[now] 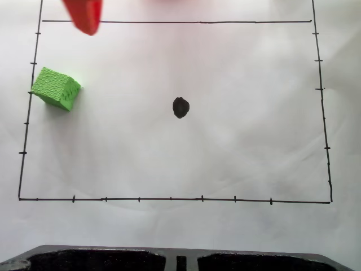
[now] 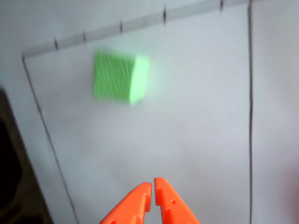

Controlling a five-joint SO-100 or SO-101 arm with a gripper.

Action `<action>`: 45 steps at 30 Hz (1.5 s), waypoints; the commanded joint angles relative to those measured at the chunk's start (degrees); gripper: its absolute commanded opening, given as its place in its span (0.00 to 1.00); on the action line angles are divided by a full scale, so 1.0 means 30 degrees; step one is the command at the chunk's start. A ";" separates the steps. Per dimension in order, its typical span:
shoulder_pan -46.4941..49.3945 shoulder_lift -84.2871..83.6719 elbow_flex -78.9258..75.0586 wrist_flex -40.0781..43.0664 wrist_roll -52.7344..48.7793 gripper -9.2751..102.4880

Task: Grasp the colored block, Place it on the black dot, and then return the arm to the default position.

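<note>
green cube [image 2: 120, 77] beyond closed fingers [image 2: 140, 193], apart

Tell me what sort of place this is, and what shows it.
Probably a hobby or lab test bench for a robot arm. A white sheet carries a hand-ruled frame with tick marks and an inked dot, with a green foam cube as the practice piece and an orange tool above.

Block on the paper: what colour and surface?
Bright green block, pebbled texture; clearest in the fixed view.
</note>
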 commanded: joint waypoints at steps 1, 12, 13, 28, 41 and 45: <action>0.1143 -0.2080 -0.1816 -0.0762 -0.1025 0.08; 0.2080 -0.6680 -0.4131 -0.2285 -0.2109 0.12; 0.2080 -0.6797 -0.4131 -0.2080 -0.2168 0.12; 0.2021 -0.8232 -0.4131 -0.2109 -0.2051 0.36; 0.2285 -1.0400 -0.4160 -0.3135 -0.1816 0.39; 0.2461 -1.1221 -0.4160 -0.3662 -0.1963 0.38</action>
